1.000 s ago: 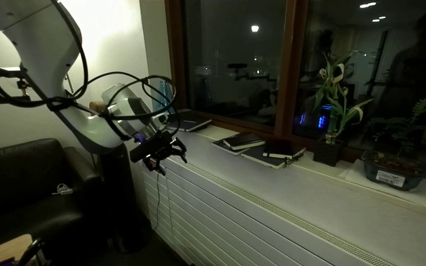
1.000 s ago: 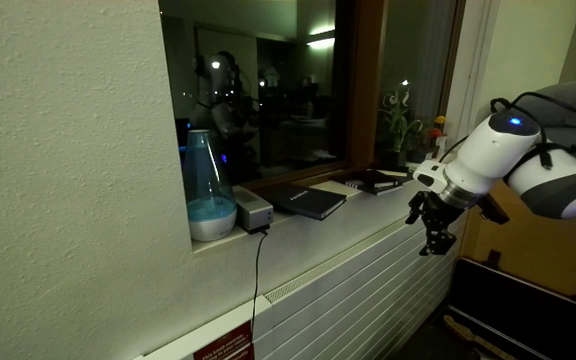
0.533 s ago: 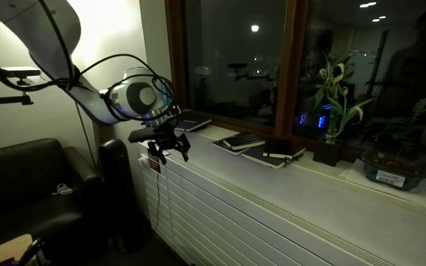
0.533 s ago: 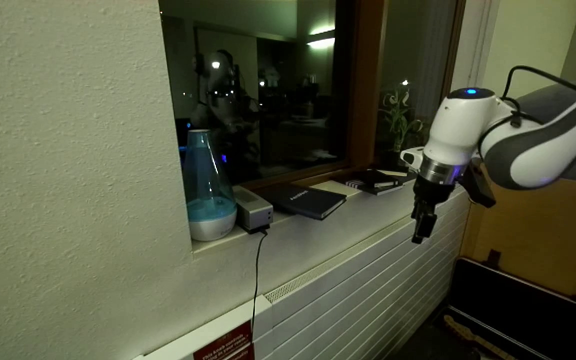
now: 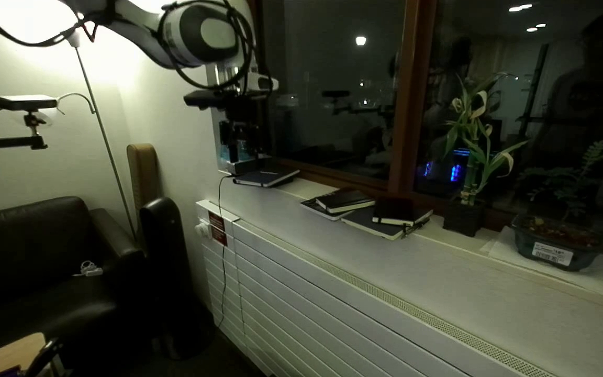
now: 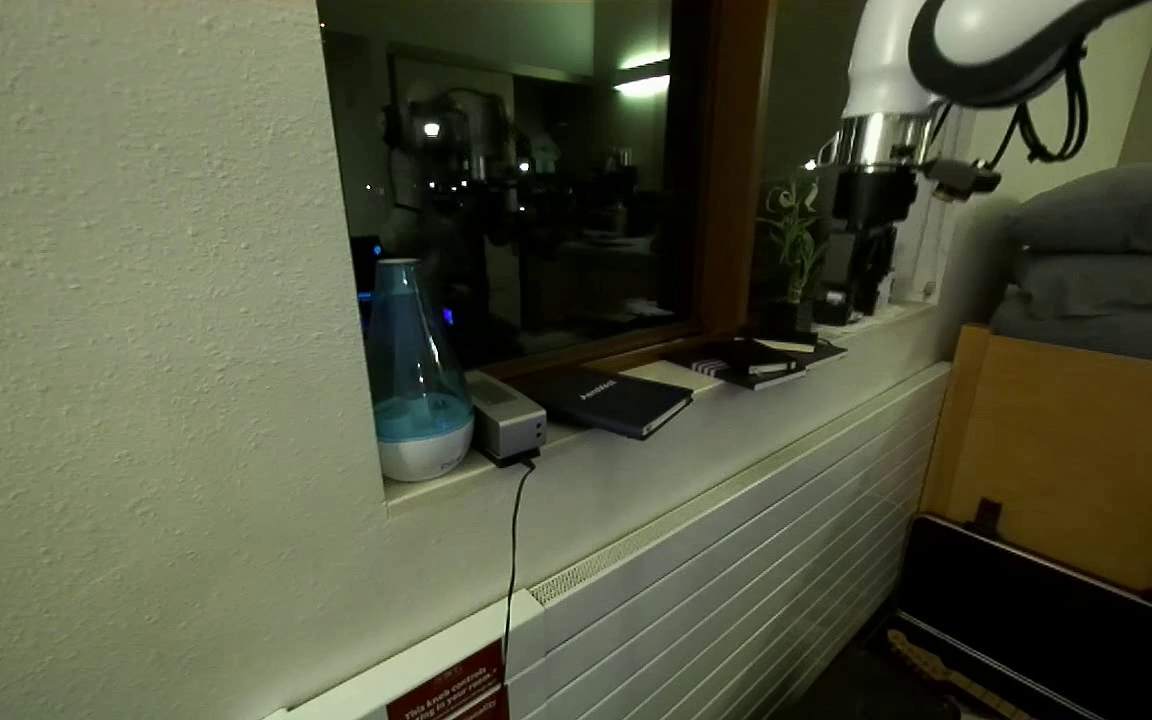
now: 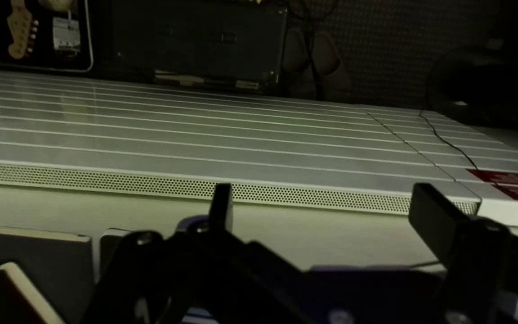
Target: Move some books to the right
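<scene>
Several thin dark books lie along the windowsill in both exterior views. One with white lettering, the lettered book [image 6: 621,400], sits apart from the others. Farther along, a small black book [image 5: 344,200] overlaps others, and another small black book [image 5: 391,210] lies on a larger dark book [image 5: 367,222]. At the lower left of the wrist view, a dark book [image 7: 38,256] shows partly. My gripper [image 7: 322,198] is open, its fingers [image 7: 441,220] wide apart with nothing between them. In an exterior view the gripper [image 6: 851,315] points down, above sill height and apart from the books.
A blue translucent humidifier [image 6: 421,420] and a grey box [image 6: 508,418] with a cord stand at one sill end. A potted bamboo [image 5: 464,217] and a planter [image 5: 558,246] stand toward the opposite end. The window frame [image 5: 409,104] rises behind; a slatted radiator cover [image 5: 333,309] drops below.
The arm has risen, lifting my gripper from beside the radiator cover to above the sill. The wrist has turned so that the fingers point straight down. The books have not moved.
</scene>
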You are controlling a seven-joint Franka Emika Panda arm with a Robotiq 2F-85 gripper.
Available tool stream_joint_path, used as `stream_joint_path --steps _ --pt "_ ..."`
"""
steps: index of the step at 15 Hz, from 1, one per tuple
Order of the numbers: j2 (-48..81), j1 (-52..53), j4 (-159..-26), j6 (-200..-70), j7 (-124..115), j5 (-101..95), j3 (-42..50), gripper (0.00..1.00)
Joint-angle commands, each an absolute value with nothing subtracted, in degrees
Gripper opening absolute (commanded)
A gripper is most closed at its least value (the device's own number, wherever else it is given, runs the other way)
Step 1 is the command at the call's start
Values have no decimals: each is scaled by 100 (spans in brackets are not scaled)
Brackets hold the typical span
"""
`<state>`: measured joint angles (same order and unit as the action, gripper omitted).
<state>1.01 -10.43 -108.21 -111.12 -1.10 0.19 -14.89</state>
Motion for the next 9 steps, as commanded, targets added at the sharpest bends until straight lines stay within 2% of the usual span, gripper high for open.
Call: stream_joint_path --steps 1,5,9 --pt "83 -590 -9526 -9593 -533 314 -765 100" --pt "158 -347 -8688 -8803 -784 209 -407 100" --pt "-3 -229 -8672 -8571 -951 214 -249 100"
